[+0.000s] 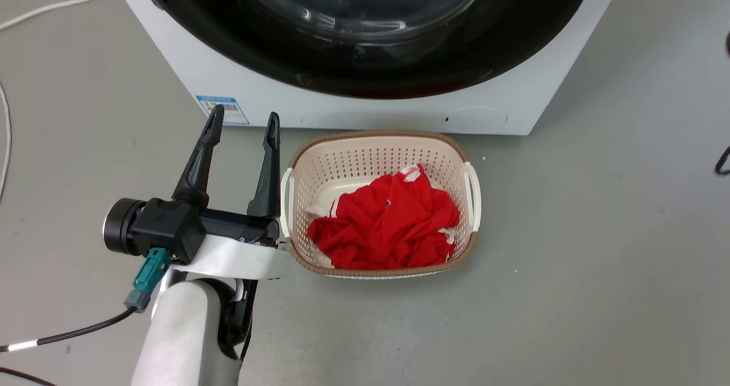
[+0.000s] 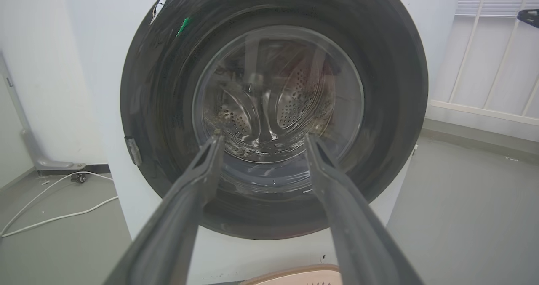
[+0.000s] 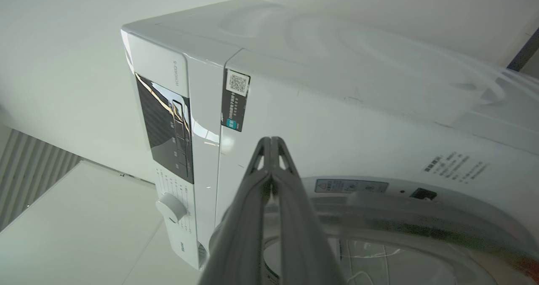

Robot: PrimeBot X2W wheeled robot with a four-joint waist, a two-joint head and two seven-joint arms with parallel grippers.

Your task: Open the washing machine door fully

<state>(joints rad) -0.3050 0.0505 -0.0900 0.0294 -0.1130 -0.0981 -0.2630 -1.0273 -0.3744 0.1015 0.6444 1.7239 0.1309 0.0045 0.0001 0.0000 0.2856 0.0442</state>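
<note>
Fingers [image 1: 199,158] first: spread wide on the left gripper [image 1: 245,115], clamped on nothing, pointing dead ahead. Straight beyond the tips, well short of contact, the washing machine door [image 2: 391,108]: glossy black ring, glass bowl framed right between both fingers in the left wrist view, standing ajar from the white machine front [image 1: 399,112]. Off to the left of those fingers, the metal hinge [image 2: 134,150]; so, by that reckoning, free edge away to their right. Just beside the right-hand finger, a pale laundry basket [image 1: 376,136] with a red garment [image 1: 388,220] heaped inside, parked on the floor before the machine. Over to the right gripper [image 3: 271,144]: pinched tight together, tips meeting, nothing caught between, poised close by the door's rim, with the dark control panel [image 3: 164,125] and white knob [image 3: 170,207] off to the left of the tips in that view. Touching the rim or just shy of it? Cannot tell. Looks like the hooking stage, door already partly swung. Now the how: hook behind the edge far from the hinge, pull in a curve about that hinge rather than straight back, ease off now it is past the catch, and get the open left fingers out of the sweep on the hinge side. Mind the basket below.
</note>
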